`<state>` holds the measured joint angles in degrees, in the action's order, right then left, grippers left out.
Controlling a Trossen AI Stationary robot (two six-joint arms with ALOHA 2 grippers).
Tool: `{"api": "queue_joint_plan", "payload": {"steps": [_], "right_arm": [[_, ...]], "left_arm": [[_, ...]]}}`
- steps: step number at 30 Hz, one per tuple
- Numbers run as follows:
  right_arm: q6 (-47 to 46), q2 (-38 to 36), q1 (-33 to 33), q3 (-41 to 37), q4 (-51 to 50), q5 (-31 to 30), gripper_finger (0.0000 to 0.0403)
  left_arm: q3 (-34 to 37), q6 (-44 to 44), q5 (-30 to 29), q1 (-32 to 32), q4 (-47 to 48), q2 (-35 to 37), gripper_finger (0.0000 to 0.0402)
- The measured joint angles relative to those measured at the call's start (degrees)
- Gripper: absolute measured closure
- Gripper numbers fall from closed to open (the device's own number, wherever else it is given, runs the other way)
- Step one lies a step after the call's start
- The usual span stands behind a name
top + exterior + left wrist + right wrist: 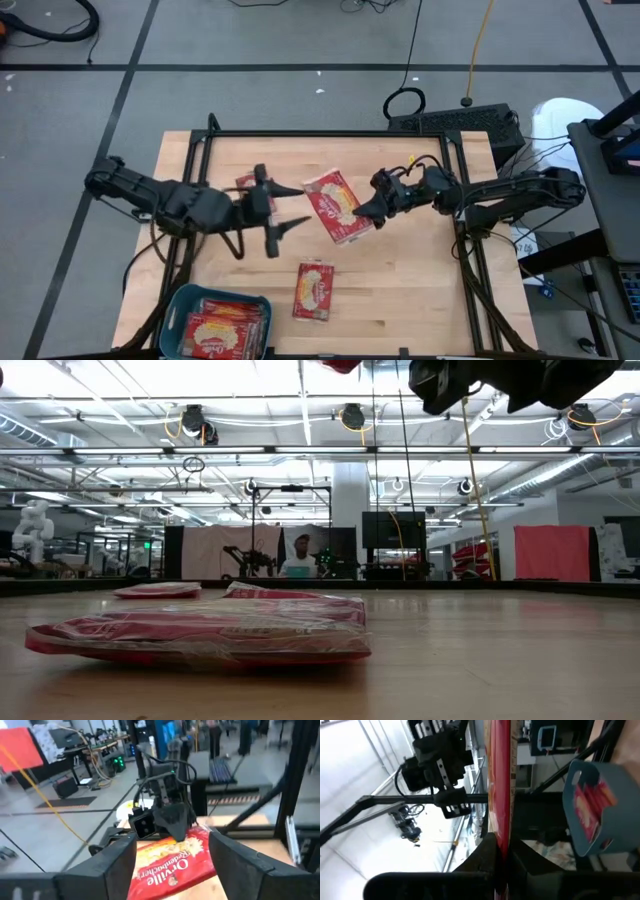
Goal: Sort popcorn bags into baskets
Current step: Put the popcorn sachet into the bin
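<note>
Right end effector [362, 214] clamped on popcorn bag [334, 206] held above mid-surface, left end effector [292, 208] fingers apart just left of it; best practice: keep the pinch firm and bag level while carrying toward near-left teal basket [180, 306].

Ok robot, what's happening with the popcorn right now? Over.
Right end effector shut on popcorn bag, held mid-air. Left end effector open, just clear. Nothing blocking the teal basket.
</note>
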<state>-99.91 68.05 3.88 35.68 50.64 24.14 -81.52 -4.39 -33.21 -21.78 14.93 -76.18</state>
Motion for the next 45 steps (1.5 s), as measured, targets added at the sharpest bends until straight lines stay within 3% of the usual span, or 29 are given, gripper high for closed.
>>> {"api": "queue_joint_plan", "payload": {"steps": [7,13,16,23,36,41,45], "right_arm": [[-2.25,-0.02,-0.18,0.00,0.77,1.64,0.0395],[-2.95,-0.02,-0.13,0.00,-0.73,1.61,0.0394],[-3.67,-0.02,-0.13,0.00,-0.57,1.17,0.0394],[-4.49,-0.02,-0.20,0.00,-0.64,-1.97,0.0394],[-8.96,-0.02,-0.36,0.00,-0.29,-0.51,0.0394],[-9.92,-0.02,-1.97,0.00,-0.80,1.67,0.0394],[-9.76,-0.02,-3.02,0.00,-1.59,1.59,0.0394]], "left_arm": [[-3.05,-12.07,0.08,-1.61,3.45,-4.23,0.0100],[-3.10,-23.33,-4.18,-2.84,6.61,-6.43,0.0099],[-3.10,-29.08,-8.08,-2.84,7.01,-7.66,0.0111],[-3.08,-36.61,-8.91,-2.27,6.43,-10.01,0.0146],[-3.06,-42.09,-9.50,-1.01,7.28,-14.30,0.0182],[-3.01,-42.50,-9.49,0.06,9.07,-14.69,0.0223],[-3.01,-42.50,-9.40,0.83,8.58,-14.62,0.0278]]}}
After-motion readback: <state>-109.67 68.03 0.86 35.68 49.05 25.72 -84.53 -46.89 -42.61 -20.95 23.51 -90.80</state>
